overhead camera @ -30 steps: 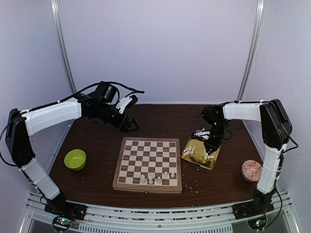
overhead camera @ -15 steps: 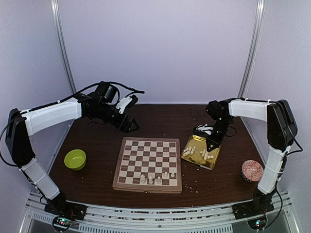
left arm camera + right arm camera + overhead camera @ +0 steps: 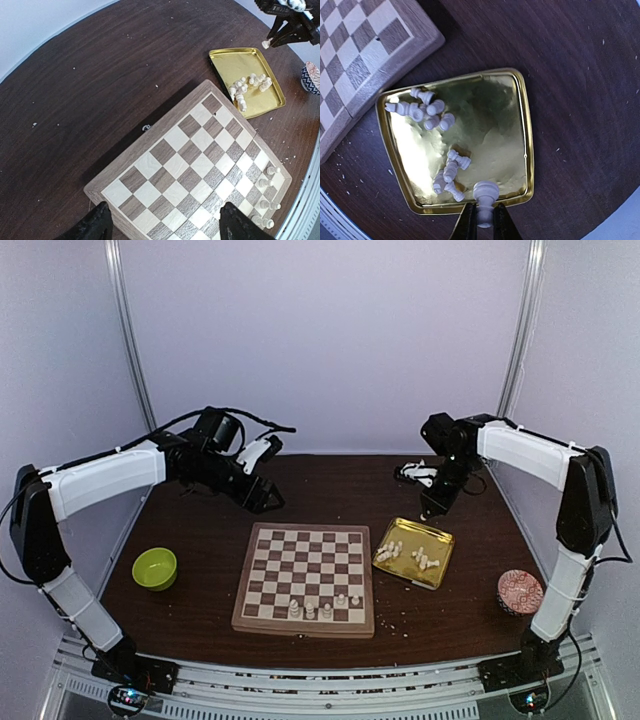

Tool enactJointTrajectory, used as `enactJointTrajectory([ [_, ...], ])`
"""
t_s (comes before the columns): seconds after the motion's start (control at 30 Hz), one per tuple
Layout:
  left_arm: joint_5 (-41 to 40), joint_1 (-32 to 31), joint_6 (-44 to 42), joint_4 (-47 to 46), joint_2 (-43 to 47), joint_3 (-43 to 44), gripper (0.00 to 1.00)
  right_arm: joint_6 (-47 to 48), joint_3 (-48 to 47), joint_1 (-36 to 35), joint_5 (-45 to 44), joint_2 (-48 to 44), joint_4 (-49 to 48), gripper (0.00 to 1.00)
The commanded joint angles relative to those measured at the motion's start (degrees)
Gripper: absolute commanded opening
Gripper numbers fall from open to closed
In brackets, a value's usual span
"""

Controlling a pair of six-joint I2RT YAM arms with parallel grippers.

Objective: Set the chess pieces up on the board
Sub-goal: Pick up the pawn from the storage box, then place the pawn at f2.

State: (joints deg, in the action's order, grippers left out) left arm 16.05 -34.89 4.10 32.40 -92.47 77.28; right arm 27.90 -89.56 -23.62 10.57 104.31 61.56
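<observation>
- The right claw (image 3: 482, 222) is shut tight on one white chess piece (image 3: 485, 196). The wide base of the piece sticks out past the claw's tips.
- A second ago this claw was down low over the gold tray (image 3: 527, 150). Now it has gone up and back, and the tray lies below it.
- The other loose pieces (image 3: 427, 112) lie in two small heaps in the tray, right under the claw.
- The board (image 3: 300, 562) sits lower down and off to the left of the right claw. Five standing pieces (image 3: 325, 608) are on its two near rows, well away from the claw.
- The left claw (image 3: 165, 231) is wide open and holds nothing. It has not moved, and the board lies below it.
- So one more piece has been picked up. It probably goes to the board next, and most of the job is still left.
</observation>
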Motion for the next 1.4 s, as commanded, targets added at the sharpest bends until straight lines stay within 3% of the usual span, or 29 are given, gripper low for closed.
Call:
enactJointTrajectory([
  [0.0, -2.04, -0.18, -0.36, 1.03, 2.67, 2.0, 0.75, 1.51, -5.7, -7.86, -2.52, -1.3, 5.61, 0.02],
  [0.23, -3.98, -0.22, -0.49, 2.75, 4.5, 2.5, 0.75, 3.42, -13.29, -23.18, -2.29, 4.45, 9.14, 0.03],
  [0.53, -5.4, -0.1, -0.9, 3.4, 5.98, 2.7, 0.75, 4.51, -21.14, -32.3, 0.33, 14.69, 12.6, 0.03],
  [0.93, -6.04, -0.09, -1.15, 3.53, 6.63, 2.53, 0.75, 4.17, -26.78, -37.4, 3.67, 23.08, 15.22, 0.04],
  [1.37, -6.73, -0.11, -1.42, 3.96, 6.6, 2.61, 0.75, 3.21, -30.88, -38.07, 2.55, 27.62, 16.79, 0.05],
])
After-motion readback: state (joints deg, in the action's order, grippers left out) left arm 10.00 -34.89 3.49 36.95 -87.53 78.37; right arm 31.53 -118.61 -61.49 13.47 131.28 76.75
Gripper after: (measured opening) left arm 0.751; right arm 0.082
